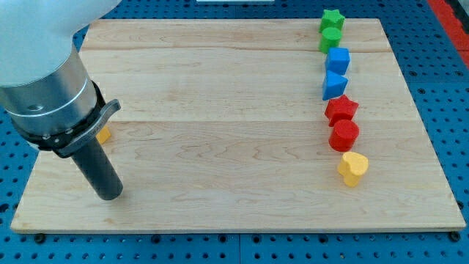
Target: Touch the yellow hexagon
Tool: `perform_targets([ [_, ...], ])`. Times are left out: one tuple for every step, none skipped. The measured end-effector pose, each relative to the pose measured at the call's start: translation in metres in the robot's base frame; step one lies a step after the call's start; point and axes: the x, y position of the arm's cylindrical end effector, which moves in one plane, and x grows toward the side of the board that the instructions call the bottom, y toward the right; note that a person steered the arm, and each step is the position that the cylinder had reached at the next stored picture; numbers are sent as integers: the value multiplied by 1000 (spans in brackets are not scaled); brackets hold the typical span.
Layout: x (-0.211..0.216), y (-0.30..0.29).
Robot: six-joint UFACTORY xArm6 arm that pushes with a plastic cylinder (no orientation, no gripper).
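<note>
Pale wooden worktop point(220, 88) resting on a blue perforated base point(447, 95). My tip point(110, 195) stands at lower left of the frame; there is no hand, only the rod, holding nothing. The yellow hexagon point(104, 135) lies just above the tip at left, mostly hidden by the arm; its facing and long axis cannot be told. Along the right runs a column: green star point(333, 18), green block point(330, 39), two blue blocks point(338, 60), two red blocks point(341, 110), yellow heart point(352, 168).

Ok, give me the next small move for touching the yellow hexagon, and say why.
Probably slide my tip a little toward the view's top, then left: the yellow block, mostly hidden behind the arm, sits just above and slightly left of it, apparently not yet touched.
</note>
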Motion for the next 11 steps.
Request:
perform_targets([
  [0, -1],
  [0, -1],
  [0, -3],
  [0, -9],
  [0, -17],
  [0, -30],
  [0, -43],
  [-9, -63],
  [-55, -66],
  [-77, -83],
  [-95, -85],
])
